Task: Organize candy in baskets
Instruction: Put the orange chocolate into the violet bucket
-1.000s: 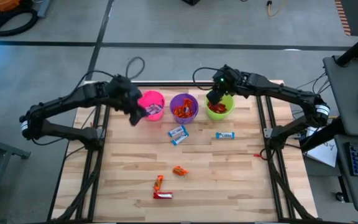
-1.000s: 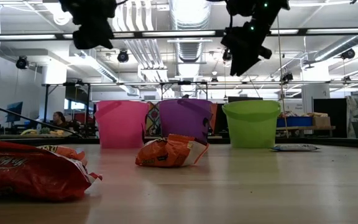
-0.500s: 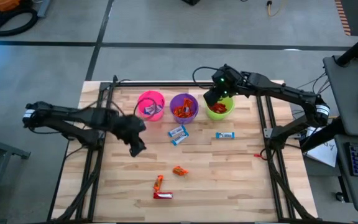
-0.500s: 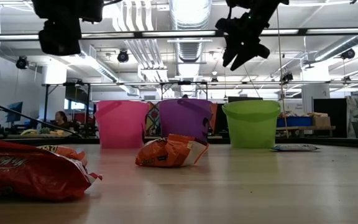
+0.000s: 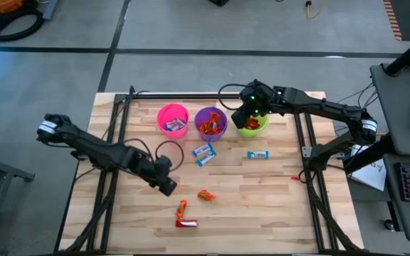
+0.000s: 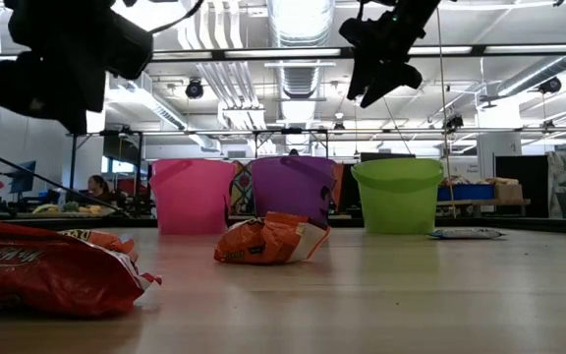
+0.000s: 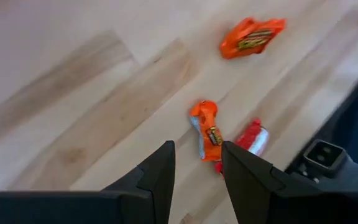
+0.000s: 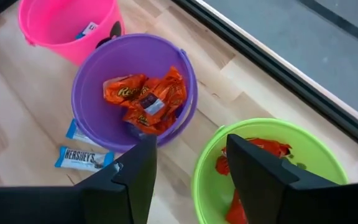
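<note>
Three buckets stand in a row at the table's far side: pink [image 5: 173,119], purple [image 5: 211,122] holding orange candy [image 8: 145,99], and green [image 5: 251,122] holding red candy [image 8: 253,152]. Loose bars lie on the table: three blue-and-white candies [image 5: 203,151] [image 5: 205,160] [image 5: 258,154], two orange ones [image 5: 206,195] [image 5: 182,208] and a red one [image 5: 186,223]. My left gripper [image 5: 169,188] hovers open and empty left of the orange bars [image 7: 207,129]. My right gripper [image 5: 242,114] hangs open and empty above the gap between the purple and green buckets [image 8: 188,168].
The table's near right part holds nothing but bare wood [image 5: 276,213]. A dark metal frame [image 5: 305,153] runs along the table's sides. In the low view a red wrapper [image 6: 47,265] and an orange one [image 6: 268,239] lie close to the camera.
My left arm has swung away from the pink bucket toward the table's near edge and come lower, ending beside the loose orange bars. My right gripper has risen a little over the green bucket and edged toward the purple one. No candy has moved.
</note>
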